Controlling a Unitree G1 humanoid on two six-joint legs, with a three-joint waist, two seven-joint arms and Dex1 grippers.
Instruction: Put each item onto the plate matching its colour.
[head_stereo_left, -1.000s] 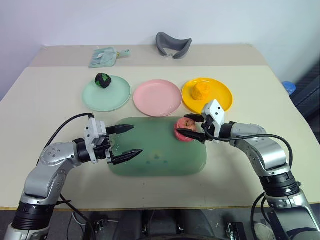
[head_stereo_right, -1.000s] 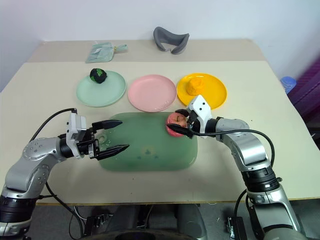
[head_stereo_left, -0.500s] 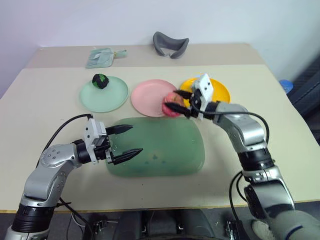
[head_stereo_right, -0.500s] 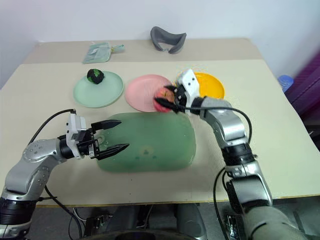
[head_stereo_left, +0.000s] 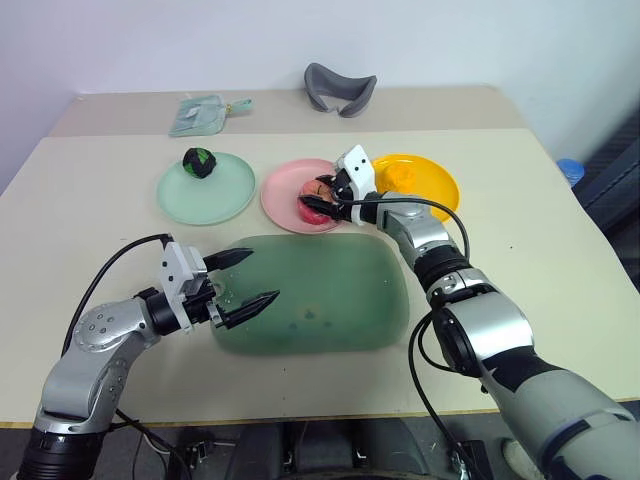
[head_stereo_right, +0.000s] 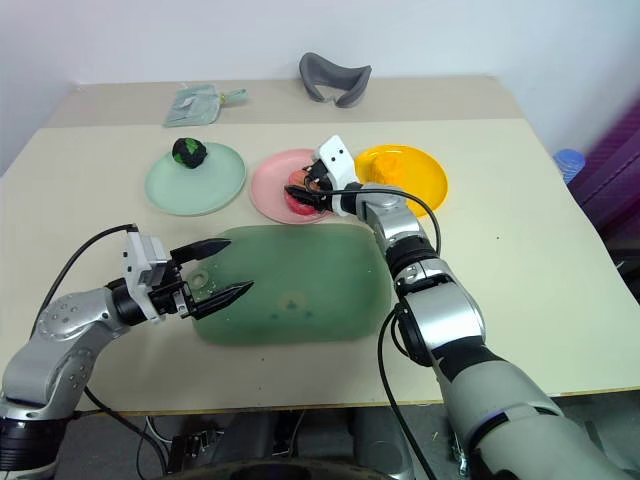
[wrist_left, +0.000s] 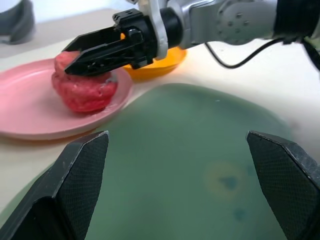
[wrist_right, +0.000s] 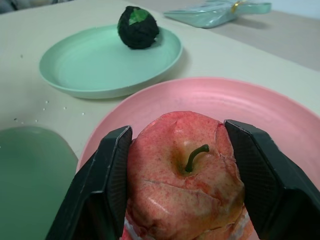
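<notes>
Three plates (head_stereo_left: 206, 197), three items: one apiece (apple (wrist_right: 184, 175) on pink).

A beige surface (head_stereo_left: 80, 240) holds a mint green plate (head_stereo_left: 207, 192), pink plate (head_stereo_left: 285, 197) and orange-yellow plate (head_stereo_left: 432, 190) in a row, a translucent green mat (head_stereo_left: 330, 295) nearer, with a grey cushion (head_stereo_left: 340, 88) and pale green pouch (head_stereo_left: 203, 114) at the far edge
</notes>
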